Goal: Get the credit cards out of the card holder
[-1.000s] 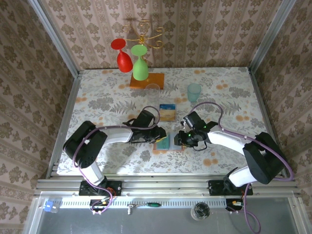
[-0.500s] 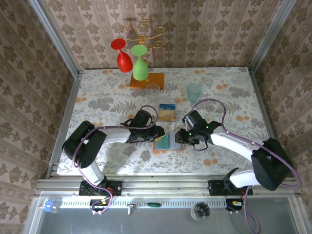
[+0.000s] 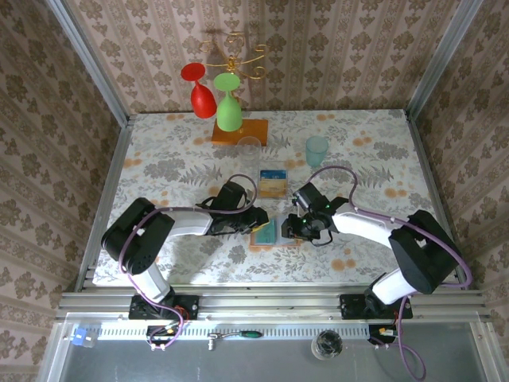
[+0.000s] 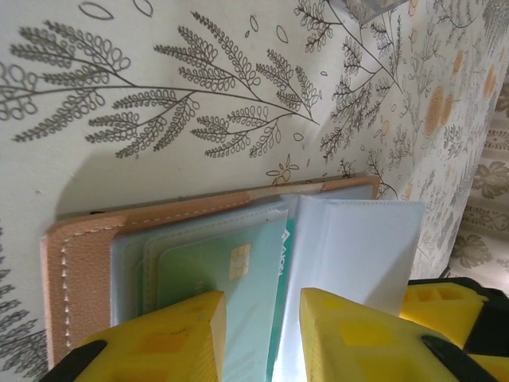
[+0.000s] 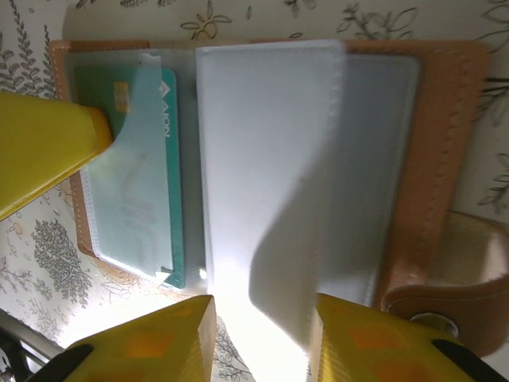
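Extraction step ongoing: card holder [image 5: 436,159] is lying open, teal card [image 4: 215,259] sitting in its pocket; left hand [image 4: 261,306] and right hand [image 5: 262,310] hovering, fingers apart. Next needs pinching card edge.

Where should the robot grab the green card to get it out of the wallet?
Grab the green card by its bare long edge, the strip beside the fold that pokes out of the clear pocket. Come from the middle of the wallet, probably sliding under that edge, because the card lies flat and the pocket covers the rest.
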Action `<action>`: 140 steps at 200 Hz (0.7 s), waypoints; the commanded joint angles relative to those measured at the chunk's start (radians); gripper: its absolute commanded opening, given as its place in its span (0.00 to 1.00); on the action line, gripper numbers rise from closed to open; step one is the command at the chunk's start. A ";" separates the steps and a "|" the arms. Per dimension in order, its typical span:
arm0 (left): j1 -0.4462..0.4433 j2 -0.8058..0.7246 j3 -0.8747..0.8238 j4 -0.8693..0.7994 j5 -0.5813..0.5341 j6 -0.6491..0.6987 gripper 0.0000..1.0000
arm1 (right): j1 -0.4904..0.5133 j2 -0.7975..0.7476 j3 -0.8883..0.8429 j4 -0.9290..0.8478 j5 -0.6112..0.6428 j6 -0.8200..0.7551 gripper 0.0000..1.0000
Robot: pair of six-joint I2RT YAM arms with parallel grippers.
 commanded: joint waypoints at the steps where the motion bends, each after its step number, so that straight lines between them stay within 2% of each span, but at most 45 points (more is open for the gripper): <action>1: 0.008 -0.005 -0.023 0.022 0.007 -0.012 0.31 | 0.018 0.033 0.036 0.026 -0.035 0.020 0.34; 68: 0.013 0.000 -0.054 0.052 0.009 -0.020 0.31 | 0.054 0.112 0.072 0.049 -0.048 0.037 0.29; 118: 0.024 -0.006 -0.067 0.062 0.015 -0.022 0.31 | 0.058 0.064 0.081 -0.003 0.005 0.022 0.27; 140: 0.028 -0.003 -0.059 0.059 0.018 -0.020 0.31 | 0.056 0.038 0.088 -0.026 0.018 0.010 0.21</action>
